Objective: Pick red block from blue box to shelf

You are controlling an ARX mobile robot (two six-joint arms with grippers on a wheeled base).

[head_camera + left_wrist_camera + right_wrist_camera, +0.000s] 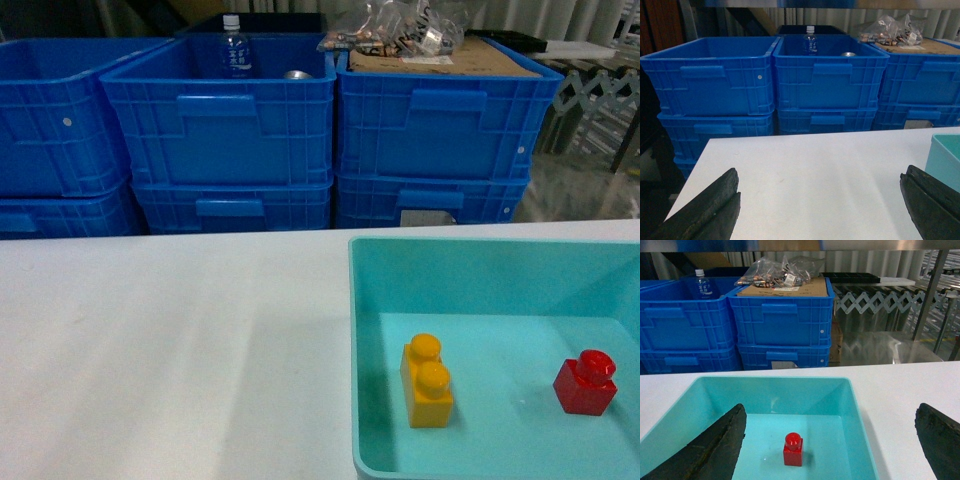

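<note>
Right wrist view showed the red block (793, 449) standing upright on the floor of the blue box (855, 405), stud up, just ahead of the right gripper (832, 440) and between its spread fingers (715, 445), slightly nearer the left one. That gripper was released wide and gripped nothing. The left gripper (820, 205) hung over bare white table (810, 160), likewise wide apart and empty, with the box's corner just beyond its right finger.

The block looked small, hard and light, its glossy plastic likely slippery. I judged the flat opposite side faces the best place to pinch, below the round stud, squarely so it would not twist out. An orange-yellow brick (428, 382) stood well off to the block's left, leaving room for the fingers. Steel uprights (929, 292) showed far beyond the right gripper.
</note>
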